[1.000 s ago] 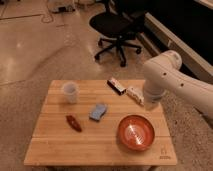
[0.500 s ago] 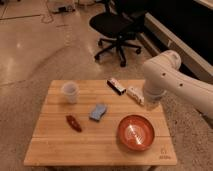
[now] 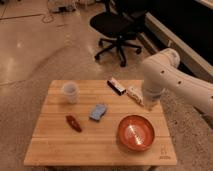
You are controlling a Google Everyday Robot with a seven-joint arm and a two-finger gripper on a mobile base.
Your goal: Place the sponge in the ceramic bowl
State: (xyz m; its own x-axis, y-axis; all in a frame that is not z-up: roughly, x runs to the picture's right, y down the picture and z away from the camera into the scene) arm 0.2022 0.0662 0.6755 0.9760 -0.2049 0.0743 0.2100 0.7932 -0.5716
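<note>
The blue sponge (image 3: pixel 98 112) lies flat near the middle of the wooden table (image 3: pixel 55 142). The red-orange ceramic bowl (image 3: pixel 135 132), ringed inside and holding nothing, sits at the front right. My white arm reaches in from the right. Its gripper (image 3: pixel 150 104) points down over the table's right side, just behind the bowl and well right of the sponge. The gripper is partly open, and the sponge is not in it.
A translucent white cup (image 3: pixel 70 92) stands at the back left. A dark red elongated object (image 3: pixel 74 123) lies left of the sponge. Two wrapped bars (image 3: pixel 116 85) (image 3: pixel 134 95) lie at the back right, beside the gripper. A black office chair (image 3: pixel 117 25) stands behind the table.
</note>
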